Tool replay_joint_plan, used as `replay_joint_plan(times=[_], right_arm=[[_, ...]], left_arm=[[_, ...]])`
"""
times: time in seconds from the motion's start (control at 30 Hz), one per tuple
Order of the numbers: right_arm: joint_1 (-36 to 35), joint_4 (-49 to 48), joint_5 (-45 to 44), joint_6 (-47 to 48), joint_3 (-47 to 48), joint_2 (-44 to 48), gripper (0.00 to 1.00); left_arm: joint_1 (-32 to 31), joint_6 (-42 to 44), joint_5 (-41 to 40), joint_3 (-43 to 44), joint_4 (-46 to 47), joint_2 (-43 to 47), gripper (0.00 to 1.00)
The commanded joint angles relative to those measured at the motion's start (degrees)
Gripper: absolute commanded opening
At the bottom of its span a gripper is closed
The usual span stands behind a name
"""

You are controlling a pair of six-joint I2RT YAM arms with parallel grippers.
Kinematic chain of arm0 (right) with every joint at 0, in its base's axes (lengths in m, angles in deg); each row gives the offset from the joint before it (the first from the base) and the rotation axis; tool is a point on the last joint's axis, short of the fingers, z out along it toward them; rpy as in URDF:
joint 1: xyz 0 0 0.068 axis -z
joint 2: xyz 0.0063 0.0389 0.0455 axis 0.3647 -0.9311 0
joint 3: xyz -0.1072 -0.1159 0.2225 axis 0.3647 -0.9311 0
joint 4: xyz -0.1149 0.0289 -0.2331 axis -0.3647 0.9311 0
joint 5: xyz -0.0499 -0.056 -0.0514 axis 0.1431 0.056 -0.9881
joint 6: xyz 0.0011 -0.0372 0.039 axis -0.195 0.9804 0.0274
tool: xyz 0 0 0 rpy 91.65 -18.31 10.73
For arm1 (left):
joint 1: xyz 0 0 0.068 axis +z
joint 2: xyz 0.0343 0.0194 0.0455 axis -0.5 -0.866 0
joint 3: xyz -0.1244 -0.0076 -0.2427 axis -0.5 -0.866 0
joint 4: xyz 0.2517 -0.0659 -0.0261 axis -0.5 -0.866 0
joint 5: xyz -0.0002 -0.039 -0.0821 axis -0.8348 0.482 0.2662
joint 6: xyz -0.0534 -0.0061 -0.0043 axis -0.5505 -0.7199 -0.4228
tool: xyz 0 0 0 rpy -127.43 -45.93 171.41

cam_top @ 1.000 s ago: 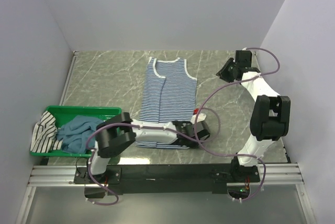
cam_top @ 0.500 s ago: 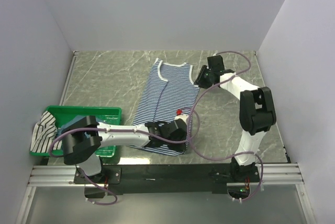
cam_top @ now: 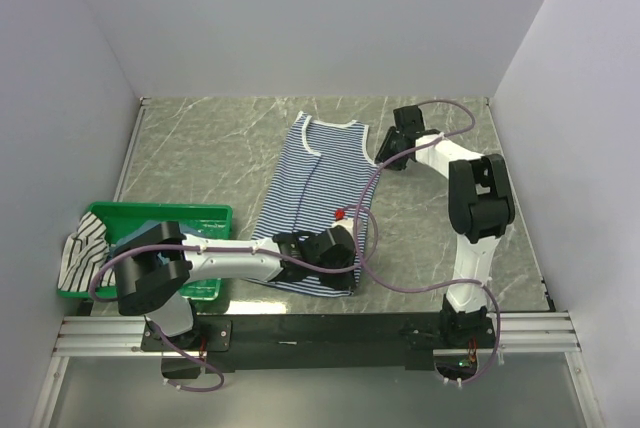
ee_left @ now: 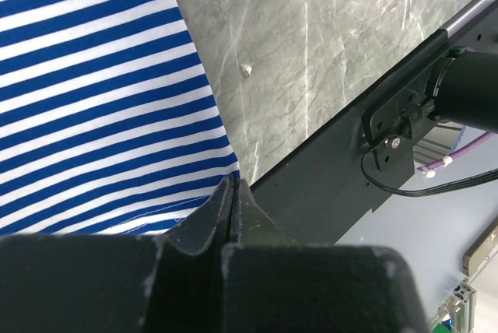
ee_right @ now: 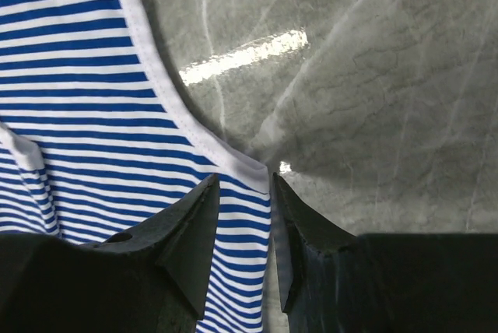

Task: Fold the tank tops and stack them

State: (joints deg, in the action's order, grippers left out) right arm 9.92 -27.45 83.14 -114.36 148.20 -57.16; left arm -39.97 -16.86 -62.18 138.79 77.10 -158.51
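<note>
step in hand looks like the lengthwise fold of the striped top (cam_top: 318,183), right side over left; the left side is already folded in over the middle, nothing stacked yet

how to do it well, near end first:
- left hand (ee_left: 233,190): fingers pressed together on the near-right hem corner, and it looks like a real pinch of cloth, so hold it and don't regrip
- right hand (ee_right: 243,180) at the far end: fingers narrowly spread, nothing pinched. It should bite past the white trim before any lift
- raise both ends together, low, with the right edge taut between them. Carry toward the left edge of the worktop (cam_top: 200,148) and lay it on the top's left side
- an uneven lift will skew it; it already lies slanted

where things sit:
- the hem corner is at the left hand's tips, close to the near edge
- the body runs from there up the middle toward the far edge
- the right armhole trim lies between the right hand's fingers, with cloth toward the left edge and bare worktop toward the right
- broad-striped top (cam_top: 80,248) hangs over the left end of the basket (cam_top: 160,210) at the near-left corner, well apart from both hands
</note>
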Motion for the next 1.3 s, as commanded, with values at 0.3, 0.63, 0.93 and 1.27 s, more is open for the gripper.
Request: replay_joint_plan(times=[0.3,0.63,0.93,1.27], right_arm=[[0.2,-0.2,-1.9,0.4,1.5,-1.8,0.41],[0.1,1.4,-1.6,1.1,4.3,-3.7,0.22],[1.7,2.9,-3.3,1.5,6.3,-1.5,0.00],[7.2,3.1,-4.9,4.2,2.0,4.2,0.00]], left_arm=[[1.2,0.2,2.3,-1.7,3.2,3.8,0.00],[1.9,1.1,2.3,-1.9,3.1,5.5,0.00],[2.1,1.9,3.2,-2.2,5.4,5.0,0.01],[1.9,0.5,6.7,0.3,11.1,1.2,0.01]])
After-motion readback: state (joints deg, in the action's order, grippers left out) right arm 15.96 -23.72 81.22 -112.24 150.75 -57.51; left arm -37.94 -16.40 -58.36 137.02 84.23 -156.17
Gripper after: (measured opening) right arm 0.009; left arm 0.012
